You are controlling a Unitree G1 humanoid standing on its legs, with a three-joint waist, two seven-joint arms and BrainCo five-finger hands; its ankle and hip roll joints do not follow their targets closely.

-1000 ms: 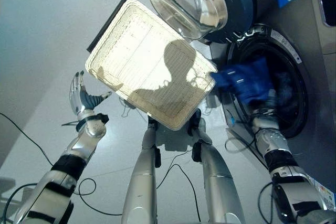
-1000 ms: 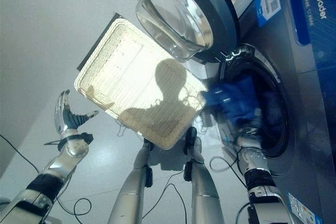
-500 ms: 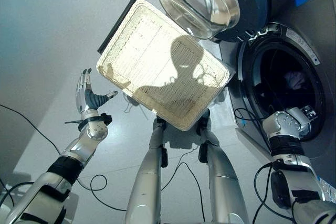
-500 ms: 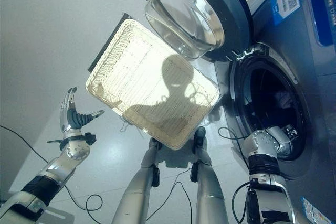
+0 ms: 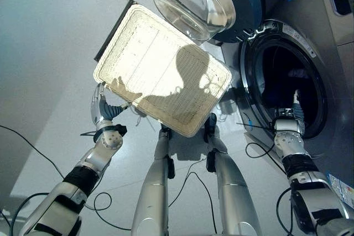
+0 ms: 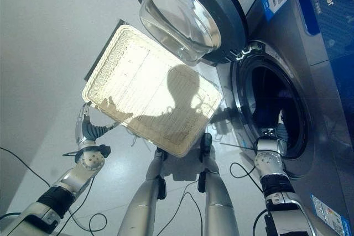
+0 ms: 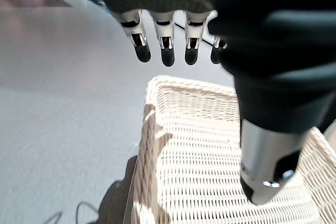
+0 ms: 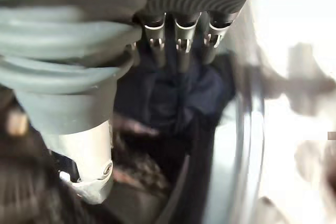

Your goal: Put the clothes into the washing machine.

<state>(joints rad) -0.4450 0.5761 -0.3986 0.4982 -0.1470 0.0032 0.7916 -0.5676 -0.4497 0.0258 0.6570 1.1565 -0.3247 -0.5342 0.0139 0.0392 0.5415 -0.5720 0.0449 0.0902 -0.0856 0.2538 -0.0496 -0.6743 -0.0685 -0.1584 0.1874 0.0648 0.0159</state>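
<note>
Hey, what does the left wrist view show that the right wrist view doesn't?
Only the left wrist view shows the pale wicker basket on the grey floor, with the left hand above its rim, fingers straight, holding nothing. Only the right wrist view shows the right hand at the washing machine opening, with dark blue clothes lying inside past its fingers. In both, a dark ribbed cover, a row of silver dark-tipped fingers and a thumb apart from them.

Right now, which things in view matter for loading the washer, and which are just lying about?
Job: washing machine, its open door, dark blue clothes in the drum, wicker basket, right hand at the drum, left hand by the basket.
Lying about: black cables on the floor.
</note>
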